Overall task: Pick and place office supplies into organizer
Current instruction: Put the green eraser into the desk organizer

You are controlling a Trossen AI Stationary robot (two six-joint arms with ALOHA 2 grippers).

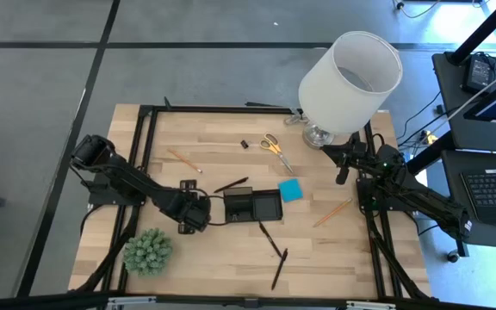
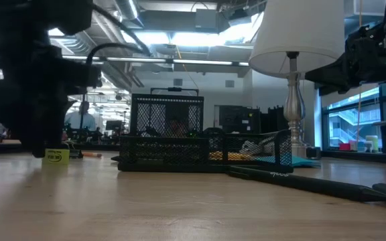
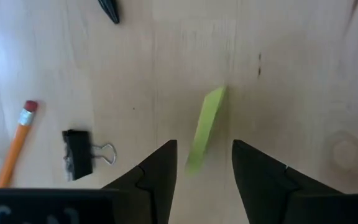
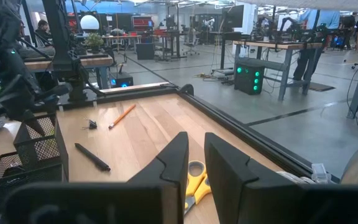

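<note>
Working over a pale wooden table point(image 1: 231, 258) with a black frame. At its far right corner, a big white lamp point(image 1: 350, 76); at the near left corner, a green spiky plant ball point(image 1: 148, 251).

Near the table's middle, a low black mesh organizer point(image 1: 252, 205) with divided compartments. Seen from above, it looks empty.

Just left of the organizer, the left gripper point(image 3: 204, 146), low over the wood, fingers spread and clasping nothing. Straddling the near end of a small yellow-green sticky pad point(image 3: 205, 127) that stands on its thin edge on the table. Long axis of the pad running forward out of the gap between the fingers, so closing would pinch its flat faces. Judged the step in hand: seating a little further over the pad, squeezing, then a short carry rightward to the organizer.

Parked at the right edge below the lamp, the right gripper point(image 4: 196, 137), fingers a narrow slit apart with nothing between, yellow-handled scissors point(image 4: 194, 183) just beyond them.

Elsewhere on the wood: a bright blue square pad point(image 1: 291, 190) just right of the organizer, black pens point(image 1: 269, 238) in front of it, an orange pencil point(image 3: 17, 143) and a small black binder clip point(image 3: 79, 154) beside the left gripper.
</note>
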